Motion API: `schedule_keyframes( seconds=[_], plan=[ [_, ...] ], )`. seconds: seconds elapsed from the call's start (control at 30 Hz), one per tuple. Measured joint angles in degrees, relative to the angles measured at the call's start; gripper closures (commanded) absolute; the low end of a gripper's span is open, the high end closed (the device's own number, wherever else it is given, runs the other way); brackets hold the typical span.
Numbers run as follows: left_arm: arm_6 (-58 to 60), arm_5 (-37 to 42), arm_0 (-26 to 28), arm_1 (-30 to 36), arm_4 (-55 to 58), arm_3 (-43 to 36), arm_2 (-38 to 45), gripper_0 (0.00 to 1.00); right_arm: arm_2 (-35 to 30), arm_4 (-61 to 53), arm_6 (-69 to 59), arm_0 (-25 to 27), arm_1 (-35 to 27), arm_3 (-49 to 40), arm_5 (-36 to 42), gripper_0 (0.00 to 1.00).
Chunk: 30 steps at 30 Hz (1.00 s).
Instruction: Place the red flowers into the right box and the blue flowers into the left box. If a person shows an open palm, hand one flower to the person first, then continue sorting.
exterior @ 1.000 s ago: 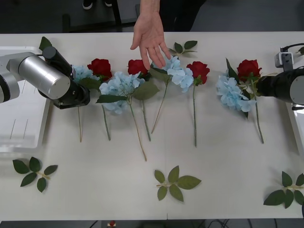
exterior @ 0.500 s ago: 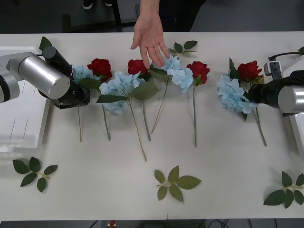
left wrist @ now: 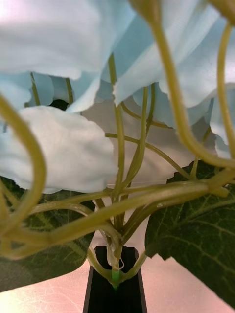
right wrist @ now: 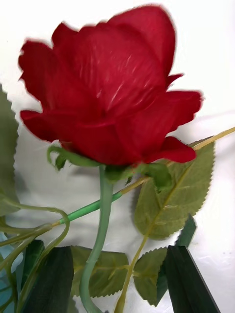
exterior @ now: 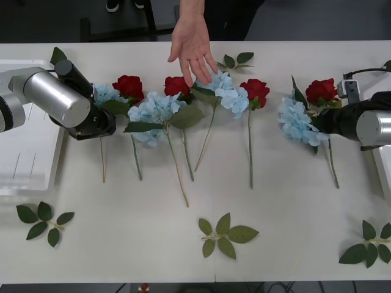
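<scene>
White tabletop (exterior: 287, 207) lies nearest, with three loose leaf sprigs (exterior: 225, 235) scattered along its near edge, apart from everything else. Beyond them the thin stems point back at the robot, so each flower offers a bare stalk below its bloom. The left box (exterior: 24, 177) sits at the table's left edge and the right box (exterior: 383, 174) at its right edge. The left gripper (exterior: 102, 125) is clamped on the stem of the leftmost blue hydrangea (exterior: 105, 93); in its wrist view the black fingers (left wrist: 115, 288) meet on the stalk just beneath the pale head (left wrist: 58, 146), a hold low enough to spare the petals. The right gripper (exterior: 321, 121) is spread around the stem of the rightmost red rose (exterior: 321, 90), with a finger on either side of the stalk and not pinching it (right wrist: 117, 250), the bloom (right wrist: 110, 93) just ahead. The other roses and hydrangeas lie in a row between the arms. Farthest off, the person's hand (exterior: 193, 46) reaches in with its palm open, fingertips over the middle hydrangea (exterior: 227, 91). That probably calls for handing a flower over before any sorting.
</scene>
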Motion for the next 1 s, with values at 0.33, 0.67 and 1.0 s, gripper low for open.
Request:
schedule_keyframes(
  seconds=[0.33,0.67,1.0],
  plan=[
    [0.0,0.0,0.0,0.0,0.0,-0.01,0.0,1.0,2.23,0.47,0.0,0.0,0.0,1.79,-1.59,1.0],
    [0.0,0.0,0.0,0.0,0.0,-0.01,0.0,1.0,0.13,-0.13,0.0,0.0,0.0,1.64,-1.12,1.0],
    [-0.01,0.0,0.0,0.0,0.0,-0.02,0.0,1.0,-9.09,-3.62,0.0,1.48,0.0,-12.55,14.29,1.0]
  ],
)
